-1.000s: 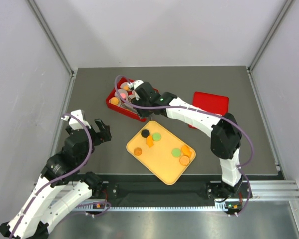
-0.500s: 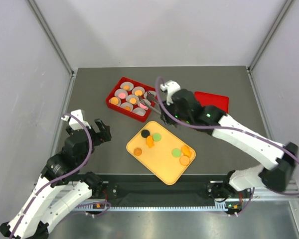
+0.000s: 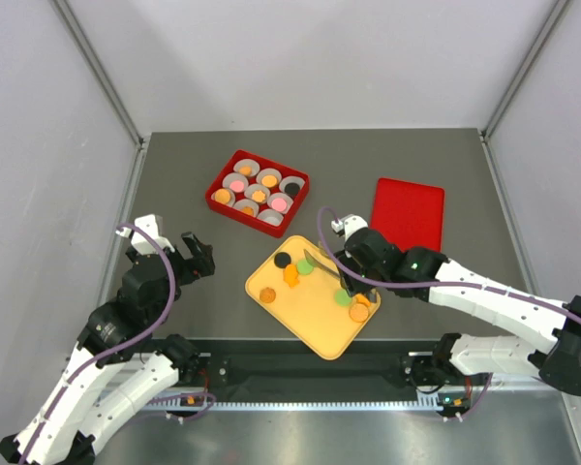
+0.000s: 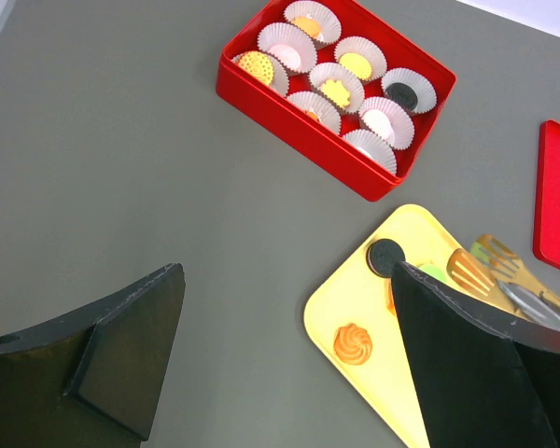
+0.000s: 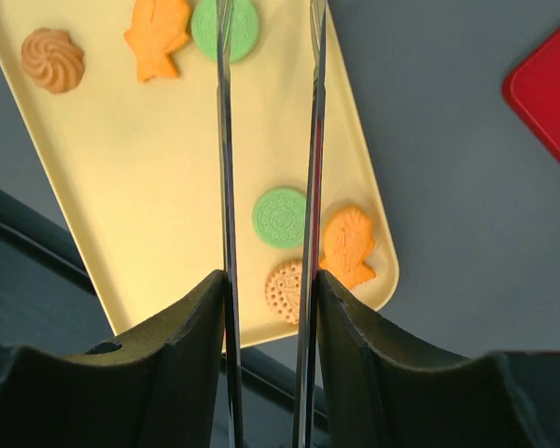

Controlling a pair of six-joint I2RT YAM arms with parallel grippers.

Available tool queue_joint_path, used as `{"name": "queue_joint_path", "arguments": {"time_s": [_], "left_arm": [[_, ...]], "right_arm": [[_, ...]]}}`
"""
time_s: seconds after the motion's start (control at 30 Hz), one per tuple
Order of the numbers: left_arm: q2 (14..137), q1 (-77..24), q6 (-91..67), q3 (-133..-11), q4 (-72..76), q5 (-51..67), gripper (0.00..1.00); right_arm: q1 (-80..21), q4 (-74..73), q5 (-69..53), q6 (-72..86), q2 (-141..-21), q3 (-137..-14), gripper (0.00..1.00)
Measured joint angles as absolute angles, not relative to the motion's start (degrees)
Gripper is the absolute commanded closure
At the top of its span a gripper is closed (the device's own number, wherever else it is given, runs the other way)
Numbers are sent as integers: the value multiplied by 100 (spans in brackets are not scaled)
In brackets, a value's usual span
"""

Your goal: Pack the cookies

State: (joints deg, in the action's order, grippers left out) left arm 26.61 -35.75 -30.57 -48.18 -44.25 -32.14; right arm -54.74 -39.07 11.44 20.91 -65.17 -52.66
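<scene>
Several cookies lie on the yellow tray [image 3: 315, 318]: a black one [image 3: 283, 260], a green one [image 3: 305, 265], an orange swirl [image 3: 267, 294], and a second green one [image 3: 342, 296] beside two orange ones [image 3: 360, 302]. More cookies sit in white paper cups in the red box [image 3: 234, 215]. My right gripper [image 3: 353, 263] hovers over the tray, shut on metal tongs [image 5: 226, 168]. The tongs' orange slotted tips [image 4: 471, 271] are spread near the green cookie [image 5: 224, 28], with nothing between them. My left gripper [image 4: 285, 271] is wide open above bare table left of the tray.
The box's red lid [image 3: 408, 213] lies flat to the right of the tray. Grey walls close in the table on three sides, and a metal rail [image 3: 368, 373] runs along the near edge by the arm bases.
My right arm has swung from the red box back toward me and now holds the tongs over the yellow tray. The left arm has not moved.
</scene>
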Motion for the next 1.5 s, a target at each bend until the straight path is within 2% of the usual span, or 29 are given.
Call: {"name": "queue_joint_path", "arguments": {"time_s": [0.43, 1.33, 1.5], "left_arm": [[2606, -3575, -3057, -4818, -4427, -3192, 3], [2600, -3575, -3057, -4818, -4425, -3194, 3], [2600, -3575, -3057, -4818, -4425, -3194, 3]], "right_arm": [[-6034, -3898, 1306, 2364, -6578, -5210, 59], [-6222, -3844, 1396, 2410, -7107, -5201, 59], [-6224, -3813, 1435, 2410, -7118, -5201, 56]]}}
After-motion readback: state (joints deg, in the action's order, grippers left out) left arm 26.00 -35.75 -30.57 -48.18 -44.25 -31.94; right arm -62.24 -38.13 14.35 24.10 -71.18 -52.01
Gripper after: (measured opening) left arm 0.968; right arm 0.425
